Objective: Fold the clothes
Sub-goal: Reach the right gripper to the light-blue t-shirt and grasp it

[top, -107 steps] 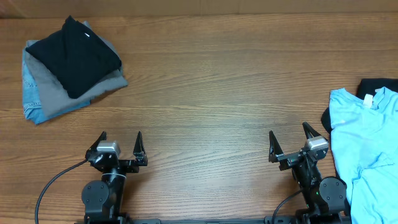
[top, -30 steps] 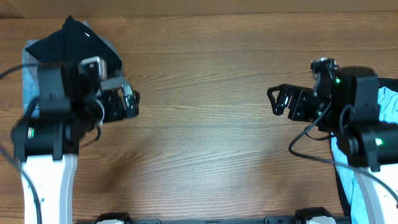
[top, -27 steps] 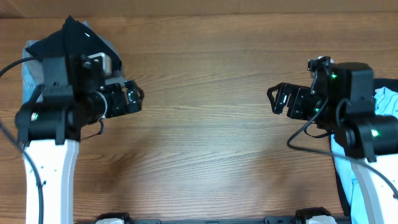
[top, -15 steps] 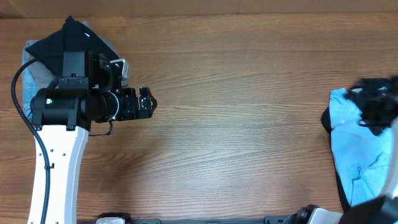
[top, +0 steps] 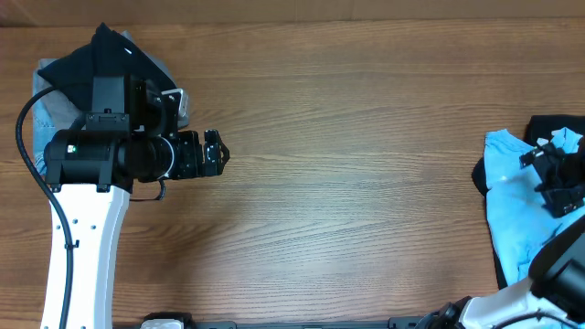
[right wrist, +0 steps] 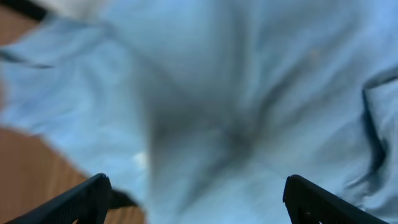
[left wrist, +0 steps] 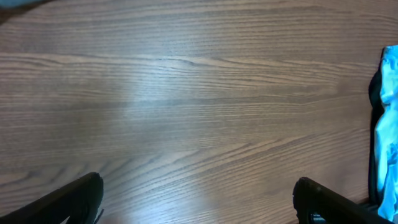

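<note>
A light sky-blue T-shirt (top: 521, 215) lies crumpled at the table's right edge, over a black garment (top: 552, 125). My right gripper (top: 547, 174) is open just above the shirt's upper part. In the right wrist view the blue fabric (right wrist: 249, 93) fills the frame, blurred, between the spread fingers (right wrist: 74, 202). My left gripper (top: 216, 153) is open and empty over bare wood at the left. Behind its arm lies a stack of folded clothes (top: 69, 68): black on top, grey and denim-blue under it.
The wooden table (top: 347, 137) stretches between the two arms. In the left wrist view the wood (left wrist: 186, 93) fills the frame, with the blue shirt's edge (left wrist: 388, 143) at the far right. The left arm's white link (top: 78, 247) reaches down toward the front edge.
The left gripper rose and moved forward, while the right one dropped and swung outward. In the last half second the right gripper settled over the blue shirt; the left arm has barely moved.
</note>
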`<state>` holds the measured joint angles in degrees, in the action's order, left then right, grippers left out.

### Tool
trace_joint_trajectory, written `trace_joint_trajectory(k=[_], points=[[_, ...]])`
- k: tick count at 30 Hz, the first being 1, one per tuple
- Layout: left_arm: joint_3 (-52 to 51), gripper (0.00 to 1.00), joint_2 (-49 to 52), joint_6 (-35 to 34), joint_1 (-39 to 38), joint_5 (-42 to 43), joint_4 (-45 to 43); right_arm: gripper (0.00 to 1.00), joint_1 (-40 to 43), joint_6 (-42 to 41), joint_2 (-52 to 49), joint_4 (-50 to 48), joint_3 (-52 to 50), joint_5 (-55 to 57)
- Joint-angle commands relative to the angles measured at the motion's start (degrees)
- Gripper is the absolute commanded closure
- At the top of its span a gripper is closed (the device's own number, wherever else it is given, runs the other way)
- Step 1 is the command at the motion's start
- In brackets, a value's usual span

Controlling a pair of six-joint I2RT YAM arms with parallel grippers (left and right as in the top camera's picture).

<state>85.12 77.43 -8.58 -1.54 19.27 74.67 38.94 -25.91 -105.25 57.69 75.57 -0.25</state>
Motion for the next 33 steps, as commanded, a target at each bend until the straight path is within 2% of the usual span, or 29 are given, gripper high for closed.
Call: trace_joint_trajectory(k=[1,8,16,19,22,25,28,33], points=[[1.57,0.00,0.04,1.31,-0.42,-0.39,0.13,0.07,4.96,-2.73,-0.90,1.14,0.98,2.29],[1.57,0.00,0.04,1.31,-0.42,-0.42,0.09,0.07,15.43,-4.70,-0.94,1.20,0.46,-0.96],[1.57,0.00,0.04,1.31,-0.42,-2.34,-0.07,0.15,16.52,-5.27,-1.14,-5.60,-8.07,-3.76],[1.57,0.00,0.04,1.31,-0.42,-2.32,-0.04,0.29,16.70,-5.25,-1.14,-8.02,-10.69,-4.13],[1.57,0.00,0.04,1.31,-0.42,-2.82,-0.11,0.36,16.70,-5.14,-1.14,-8.41,-10.69,-6.16],[1.57,0.00,0.04,1.31,-0.42,-3.37,-0.35,0.61,16.70,-1.44,-1.11,-8.70,-9.86,-12.33],[1.57,0.00,0.04,1.31,-0.42,-3.37,-0.37,0.63,16.70,-0.44,-0.68,-6.82,-7.65,-14.91],[1.57,0.00,0.04,1.31,-0.42,-3.37,-0.37,0.75,16.63,2.16,2.10,-5.55,-5.60,-18.40]])
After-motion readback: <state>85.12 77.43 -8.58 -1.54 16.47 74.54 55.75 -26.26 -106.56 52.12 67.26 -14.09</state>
